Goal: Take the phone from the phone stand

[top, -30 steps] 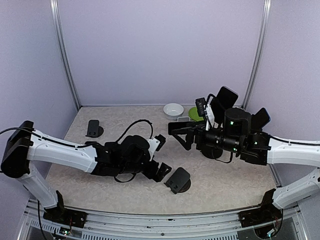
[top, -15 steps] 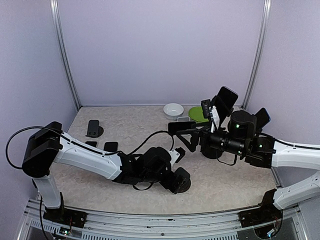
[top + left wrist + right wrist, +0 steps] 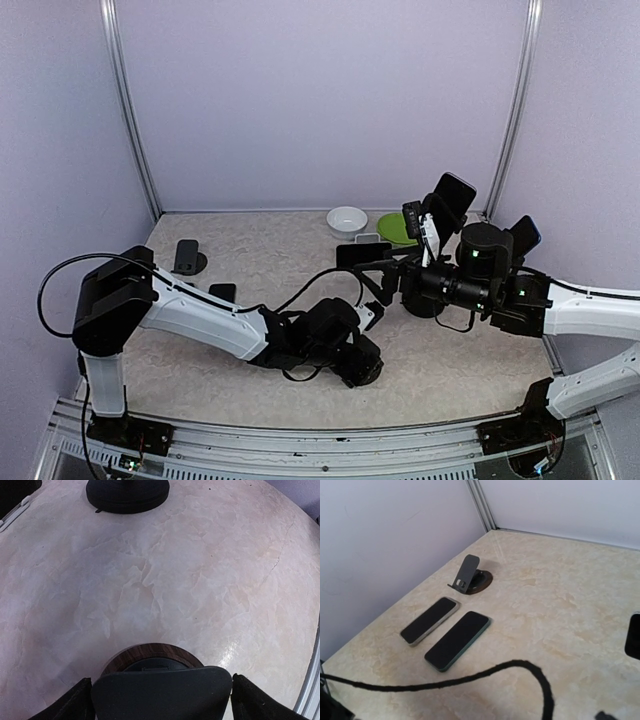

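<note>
Left pincer (image 3: 161, 689) with fingers (image 3: 70, 705) apart, flanking the dark back plate of a phone (image 3: 150, 702) stand, perhaps touching its edges, cannot tell if clamped, plate propped between the fingers, the stand's wood-rimmed base just beyond, right pincer (image 3: 365, 272) spread wide, empty, well apart.

Table (image 3: 560, 595): pale marbled top, two walls meeting at its far corner
Phone stand (image 3: 468, 573): upright, near that corner
Grey-edged phone (image 3: 430, 620): flat, screen up, near the wall-side edge
Green-edged phone (image 3: 458, 640): flat, just beside it
Black cable (image 3: 470, 676): arcs across the foreground
</note>
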Motion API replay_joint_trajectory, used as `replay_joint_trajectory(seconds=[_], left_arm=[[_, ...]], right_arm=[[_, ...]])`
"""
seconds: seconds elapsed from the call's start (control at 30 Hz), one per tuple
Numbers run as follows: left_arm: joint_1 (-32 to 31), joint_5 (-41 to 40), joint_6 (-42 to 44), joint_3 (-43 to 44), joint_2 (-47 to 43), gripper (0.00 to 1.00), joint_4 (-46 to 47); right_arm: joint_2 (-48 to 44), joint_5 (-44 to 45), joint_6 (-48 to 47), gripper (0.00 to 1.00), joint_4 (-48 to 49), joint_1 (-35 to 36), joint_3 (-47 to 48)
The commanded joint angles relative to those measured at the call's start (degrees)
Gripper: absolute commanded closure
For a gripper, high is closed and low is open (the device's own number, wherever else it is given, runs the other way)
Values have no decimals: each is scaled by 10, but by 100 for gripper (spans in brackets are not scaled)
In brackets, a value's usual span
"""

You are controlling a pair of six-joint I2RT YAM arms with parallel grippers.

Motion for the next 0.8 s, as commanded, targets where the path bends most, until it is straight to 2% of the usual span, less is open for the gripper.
replay_joint_trajectory(seconds=[0.0,0.33,0.47,0.77], left_arm=[[5,2,10,26,11,15,-25],[29,15,4,-7,-38,43,-15],[45,15,6,-19,-65,46,-19],[134,-7,8,-59,-143,49,-15]], right_arm=[[-5,4,-4,0,-2,-7,-5],[8,-7,-7,0,6,-12,-2],[12,-11,-8,0,8,-13,-2],[12,-16,-5,0,16,-18,-8]])
